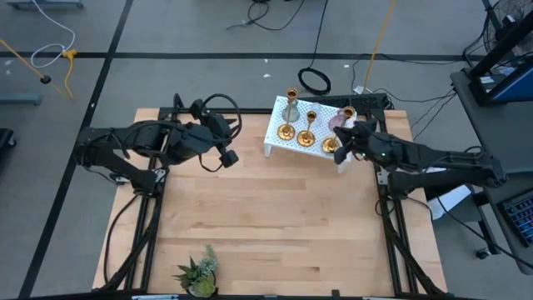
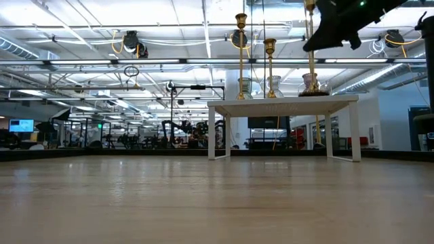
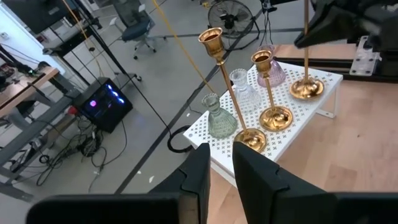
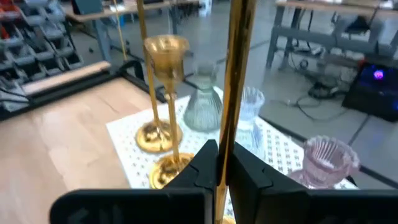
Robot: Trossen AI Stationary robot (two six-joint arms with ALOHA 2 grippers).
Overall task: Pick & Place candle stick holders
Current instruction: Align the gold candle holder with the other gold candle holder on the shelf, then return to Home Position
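stem of gold holder (image 4: 239, 74) clamped in right pincer (image 4: 222, 163).

Bright overhead ceiling lights (image 2: 129, 42), soft shadows, sharp

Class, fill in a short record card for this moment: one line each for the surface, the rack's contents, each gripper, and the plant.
Surface: pale wooden table
Rack: white perforated metal rack carrying three shiny gold candle stick holders and three small glass holders
Glass holders: grey-green, clear, pink
Right gripper: shut on the thin stem of the gold candle stick holder at the rack's right end
Left gripper: beside the rack, holding nothing
Plant: small green spiky plant, at the table's near edge
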